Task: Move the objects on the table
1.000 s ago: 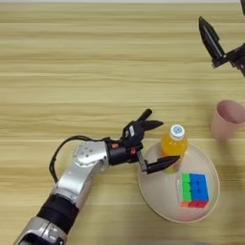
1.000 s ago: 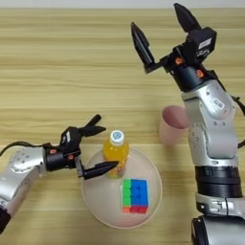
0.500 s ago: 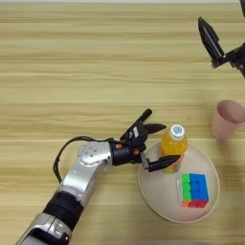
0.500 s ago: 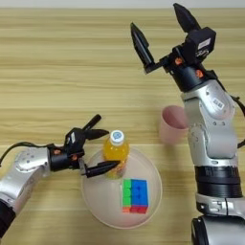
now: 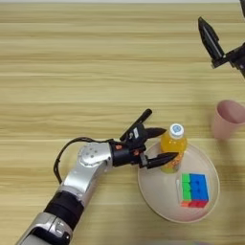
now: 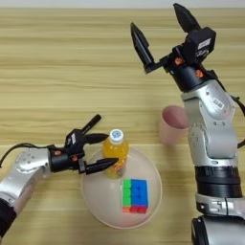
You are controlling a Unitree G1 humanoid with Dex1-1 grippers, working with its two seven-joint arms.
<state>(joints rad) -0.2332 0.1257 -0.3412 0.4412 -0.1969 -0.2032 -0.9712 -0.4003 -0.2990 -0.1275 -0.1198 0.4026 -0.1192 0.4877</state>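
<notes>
Now closed, the left gripper (image 5: 160, 145) grips the orange-drink bottle (image 5: 172, 153) by its sides.

Light wooden table (image 5: 72, 72) with horizontal plank grain fills the view

The tabletop (image 5: 72, 72), light wood with plank-like grain running left to right, filled the view. Directly on it, near and to the right, lay a round beige plate (image 5: 158, 194). Just beyond the plate's far right, apart from it, a pale pink plastic cup (image 5: 228, 118) stood upright.
</notes>
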